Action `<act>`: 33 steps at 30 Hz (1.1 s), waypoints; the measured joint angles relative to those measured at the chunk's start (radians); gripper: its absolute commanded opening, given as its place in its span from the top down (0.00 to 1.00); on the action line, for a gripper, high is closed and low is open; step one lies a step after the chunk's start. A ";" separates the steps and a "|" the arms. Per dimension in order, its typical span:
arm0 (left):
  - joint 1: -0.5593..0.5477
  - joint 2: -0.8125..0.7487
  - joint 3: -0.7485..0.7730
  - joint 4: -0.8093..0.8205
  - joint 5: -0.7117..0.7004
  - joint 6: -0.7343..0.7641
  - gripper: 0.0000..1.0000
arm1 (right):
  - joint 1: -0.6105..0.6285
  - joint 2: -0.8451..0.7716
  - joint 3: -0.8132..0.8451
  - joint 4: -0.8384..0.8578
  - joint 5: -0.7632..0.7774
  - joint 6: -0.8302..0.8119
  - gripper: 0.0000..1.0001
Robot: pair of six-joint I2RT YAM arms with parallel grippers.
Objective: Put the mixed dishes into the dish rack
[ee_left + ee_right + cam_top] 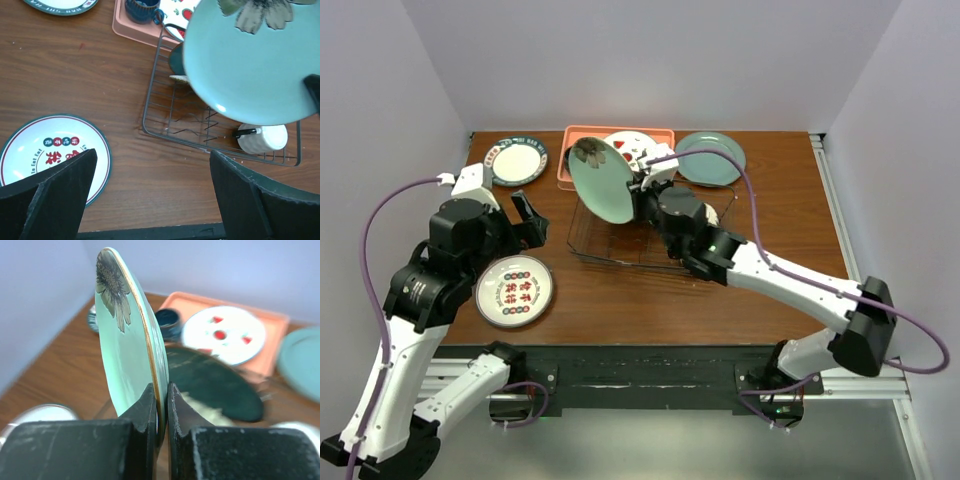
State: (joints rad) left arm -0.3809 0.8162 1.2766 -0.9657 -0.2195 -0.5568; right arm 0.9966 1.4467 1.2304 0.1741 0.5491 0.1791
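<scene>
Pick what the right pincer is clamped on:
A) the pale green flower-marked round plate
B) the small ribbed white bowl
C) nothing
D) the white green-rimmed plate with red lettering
A: the right wrist view shows the right pincer shut on the rim of the pale green flower-marked round plate, which is held on edge.

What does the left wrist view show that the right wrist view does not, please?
Only the left wrist view shows the open left gripper and the rack with its wire floor. Only the right wrist view shows the right gripper shut on the rim of the flowered plate, and the grey-green plate. Both show the flowered plate, pink tray and blue cup.
</scene>
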 measured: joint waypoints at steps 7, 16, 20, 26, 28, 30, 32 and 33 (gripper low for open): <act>0.000 -0.018 -0.063 0.055 0.035 0.003 0.00 | 0.020 -0.120 -0.001 -0.110 -0.079 -0.415 1.00; 0.000 0.022 -0.148 0.121 0.080 0.020 0.00 | 0.024 -0.190 -0.033 -0.259 -0.157 -0.686 1.00; 0.000 0.033 -0.175 0.155 0.110 0.026 0.00 | 0.024 -0.197 -0.077 -0.266 -0.157 -0.767 1.00; 0.000 0.079 -0.193 0.196 0.151 0.027 0.00 | 0.024 -0.190 -0.127 -0.261 -0.138 -0.844 1.00; 0.000 0.082 -0.204 0.202 0.161 0.027 0.00 | 0.024 -0.175 -0.132 -0.240 -0.113 -0.869 1.00; 0.000 0.081 -0.216 0.205 0.168 0.027 0.00 | 0.024 -0.147 -0.136 -0.199 -0.079 -0.903 1.00; 0.000 0.080 -0.225 0.211 0.173 0.027 0.00 | 0.022 -0.116 -0.139 -0.154 -0.046 -0.932 1.00; 0.000 0.080 -0.228 0.212 0.175 0.027 0.00 | 0.018 -0.100 -0.140 -0.135 -0.036 -0.946 1.00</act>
State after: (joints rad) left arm -0.3809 0.8959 1.0485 -0.7532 -0.0441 -0.5301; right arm 1.0145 1.3464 1.0901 0.0395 0.5129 -0.7666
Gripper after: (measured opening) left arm 0.997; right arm 0.060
